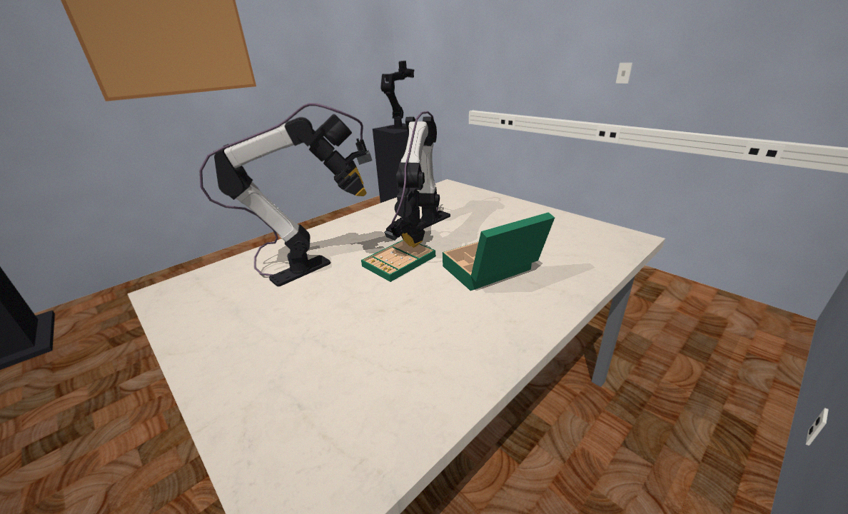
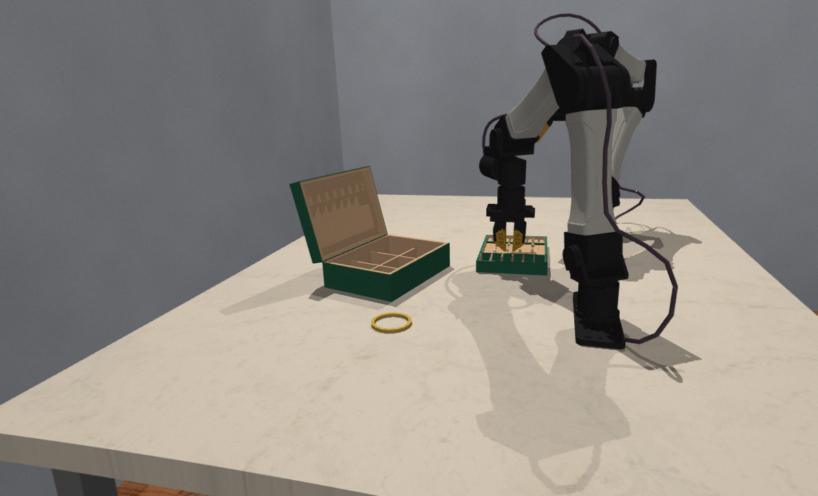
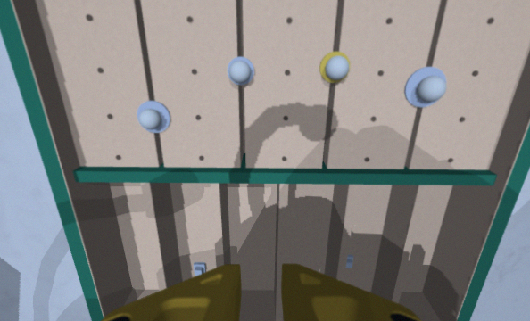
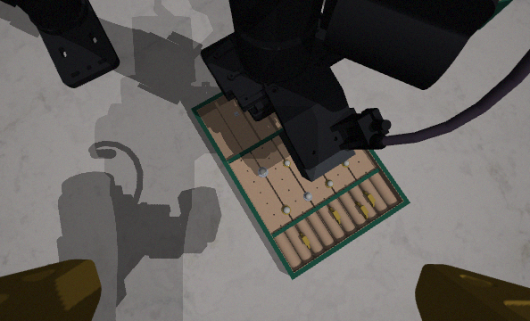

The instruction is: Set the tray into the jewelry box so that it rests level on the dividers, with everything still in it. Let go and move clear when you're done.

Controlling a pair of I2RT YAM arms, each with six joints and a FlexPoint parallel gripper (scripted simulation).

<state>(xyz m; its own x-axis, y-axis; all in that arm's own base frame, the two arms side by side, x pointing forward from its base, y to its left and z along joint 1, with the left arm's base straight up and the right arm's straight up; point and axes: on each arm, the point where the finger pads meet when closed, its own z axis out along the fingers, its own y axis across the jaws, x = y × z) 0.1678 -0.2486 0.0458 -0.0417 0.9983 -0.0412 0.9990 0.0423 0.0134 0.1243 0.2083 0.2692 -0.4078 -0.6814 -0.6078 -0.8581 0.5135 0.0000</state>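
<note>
The green-rimmed tray (image 1: 390, 275) (image 2: 510, 269) (image 3: 32, 111) (image 4: 350, 238) lies flat on the table beside the jewelry box. It holds studs in its middle, gold pieces between the rolls at one end and small silver pieces in the slotted end. The jewelry box (image 1: 513, 252) (image 2: 362, 284) stands with its lid up; its dividers show with no tray on them. My left gripper (image 1: 412, 244) (image 2: 509, 249) (image 3: 260, 277) points down at the slotted end, fingers slightly parted, nothing between them. My right gripper (image 1: 361, 193) (image 4: 259, 276) is wide open and empty, high above the table; the exterior view mostly hides it.
A gold bangle (image 2: 391, 331) lies on the table near the box's corner. The left arm covers part of the tray in the right wrist view. The raised lid stands on the box's far side from the tray.
</note>
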